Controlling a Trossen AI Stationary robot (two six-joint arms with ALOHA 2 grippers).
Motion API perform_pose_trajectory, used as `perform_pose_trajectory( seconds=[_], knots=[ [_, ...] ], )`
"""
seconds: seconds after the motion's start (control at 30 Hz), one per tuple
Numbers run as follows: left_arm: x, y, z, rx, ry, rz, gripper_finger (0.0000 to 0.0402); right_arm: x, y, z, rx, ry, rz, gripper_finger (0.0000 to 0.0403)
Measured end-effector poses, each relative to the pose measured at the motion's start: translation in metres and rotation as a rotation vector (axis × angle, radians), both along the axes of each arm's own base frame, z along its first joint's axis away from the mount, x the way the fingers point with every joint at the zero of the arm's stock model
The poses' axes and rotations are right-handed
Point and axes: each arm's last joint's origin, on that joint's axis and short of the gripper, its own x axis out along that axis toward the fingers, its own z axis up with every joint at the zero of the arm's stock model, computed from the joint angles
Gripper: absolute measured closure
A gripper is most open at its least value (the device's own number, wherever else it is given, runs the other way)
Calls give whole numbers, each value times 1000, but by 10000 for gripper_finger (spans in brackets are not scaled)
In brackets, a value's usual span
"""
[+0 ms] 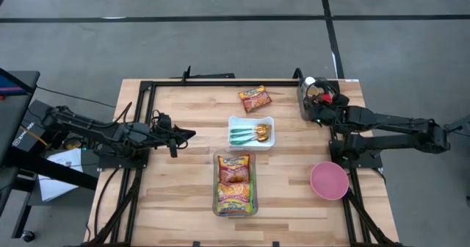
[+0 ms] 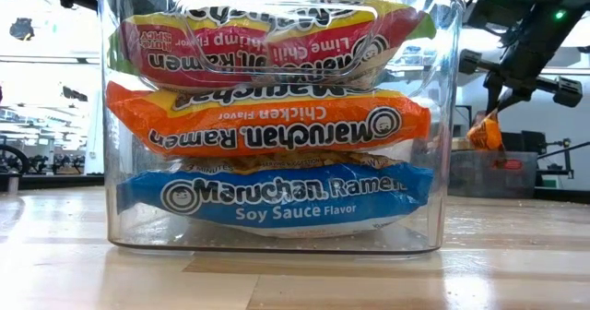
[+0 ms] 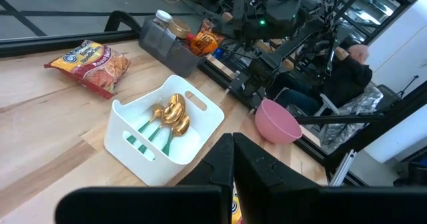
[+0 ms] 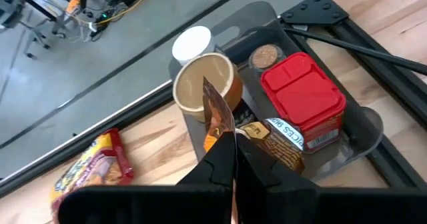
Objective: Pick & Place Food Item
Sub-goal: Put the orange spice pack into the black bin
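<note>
— What has the right gripper got?

— Its dark fingers are pinched on a small crinkly foil packet, orange and brown. In the low view the packet hangs clear of the wood, just below the fingertips.

— And under it?

— A smoky grey plastic bin with rounded corners, directly beneath the gripper at the far right corner of the table. Inside stand a red flip-top lid, a tan round lid, a white cap and a small speckled shaker top, all smooth hard plastic.

— The left gripper?

— It hovers over bare planks at the left side, fingers pressed together to a narrow point. Just ahead of it sits a white, boxy plastic caddy with handle slots, holding glossy gold spoons with teal handles.

— Anything else near?

— Beyond the caddy a puffy, shiny snack bag lies flat. To the near side of the left gripper a clear, straight-walled tub holds soft ramen packs stacked flat: red, orange, blue. A matte pink bowl rests near the right arm's base, well back from its gripper.
</note>
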Motion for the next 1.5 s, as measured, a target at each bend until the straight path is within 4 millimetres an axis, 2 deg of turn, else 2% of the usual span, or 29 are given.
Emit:
perform_pose_trajectory(
  seconds=[0.63, 0.9, 1.27, 1.5],
  knots=[
    [0, 0, -1, 9, 8, -1, 401, 7, 7, 3, -32, -79, 35, 403],
    [0, 0, -1, 7, 7, -1, 401, 5, 12, 5, -68, 144, 241, 403],
    [0, 0, -1, 6, 9, -1, 401, -23, 14, 14, -106, 396, 417, 403],
    [3, -1, -4, 9, 30, -1, 401, -24, 10, 8, -100, 529, 516, 403]
  ],
)
